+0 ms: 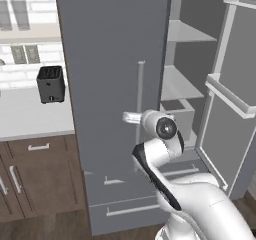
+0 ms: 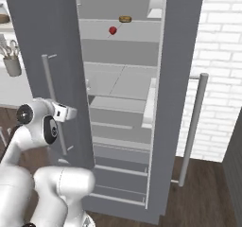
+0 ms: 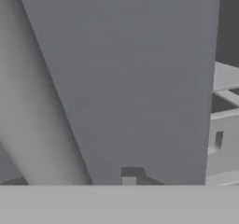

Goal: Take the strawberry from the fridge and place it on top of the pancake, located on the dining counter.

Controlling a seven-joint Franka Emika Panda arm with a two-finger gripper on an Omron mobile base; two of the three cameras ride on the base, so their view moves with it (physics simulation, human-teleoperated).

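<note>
One tiny red strawberry (image 2: pixel 113 30), fridge (image 2: pixel 118 79) shelf, door open

My arm is folded with its elbow raised and wrist level, the hand (image 1: pixel 129 117) reaching forward, its fingers not discernible.

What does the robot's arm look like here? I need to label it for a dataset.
The arm is glossy white with rounded, bulky segments. Its joints are dark: a black band runs along one link, and a round dark grey cap closes a joint. No cables or markings show.
</note>
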